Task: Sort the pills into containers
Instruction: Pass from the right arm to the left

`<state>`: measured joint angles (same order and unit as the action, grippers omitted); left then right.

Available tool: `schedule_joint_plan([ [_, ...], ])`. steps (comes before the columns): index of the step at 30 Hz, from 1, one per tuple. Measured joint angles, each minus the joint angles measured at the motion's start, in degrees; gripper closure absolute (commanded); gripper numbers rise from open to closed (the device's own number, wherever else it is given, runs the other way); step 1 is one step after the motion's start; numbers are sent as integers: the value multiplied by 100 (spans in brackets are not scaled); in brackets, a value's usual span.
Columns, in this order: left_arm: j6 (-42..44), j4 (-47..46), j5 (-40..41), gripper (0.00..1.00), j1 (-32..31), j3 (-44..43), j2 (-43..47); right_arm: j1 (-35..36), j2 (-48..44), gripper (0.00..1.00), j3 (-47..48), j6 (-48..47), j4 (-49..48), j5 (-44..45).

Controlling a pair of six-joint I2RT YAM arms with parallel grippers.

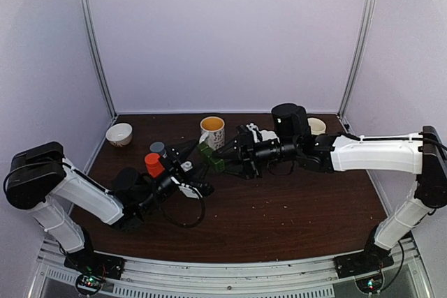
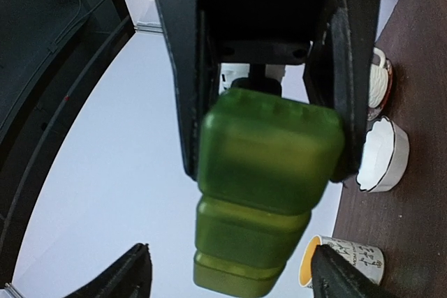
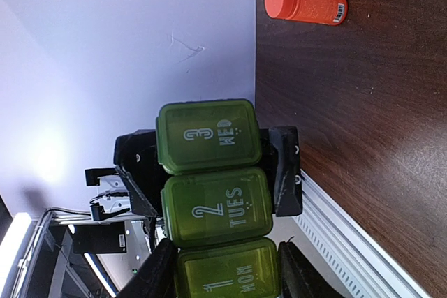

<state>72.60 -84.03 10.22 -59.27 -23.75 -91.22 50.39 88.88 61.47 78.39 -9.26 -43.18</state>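
Dark table (image 1: 279, 214), white walls. Bowl (image 1: 119, 134) far left, red-capped bottle (image 1: 154, 165) to its right. Left gripper (image 2: 229, 249) spread open, straddling one end of the pill box (image 1: 210, 156), held above table centre. Right gripper (image 3: 227, 270) clamped on its "1 MON" end.

Top camera looks down from the near edge over the whole worktop (image 1: 279, 214) toward the back wall (image 1: 223, 33). Both wrist cameras, rolled sideways, face each other very close across the pill box (image 2: 265, 165), which all three views share.
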Motion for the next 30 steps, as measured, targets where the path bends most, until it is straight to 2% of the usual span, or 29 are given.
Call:
schedule_joint_plan([
  [3,24,-17,-7,42,-7,-20,-20,0,50,53,0,-2,-2,-7],
  [6,52,-33,-7,50,-17,-28,-105,0,92,51,4,0,-11,-11],
  [13,105,-35,9,52,-46,-42,-289,0,210,49,9,31,-39,-44],
  [16,111,-35,9,41,-48,-79,-332,0,227,48,9,31,-46,-55],
  [20,125,-37,9,40,-59,-138,-361,-2,234,49,9,31,-44,-57],
  [26,125,-37,9,46,-59,-144,-415,-2,236,49,11,33,-46,-59],
  [30,133,-35,9,60,-68,-160,-448,-2,243,50,11,48,-46,-83],
])
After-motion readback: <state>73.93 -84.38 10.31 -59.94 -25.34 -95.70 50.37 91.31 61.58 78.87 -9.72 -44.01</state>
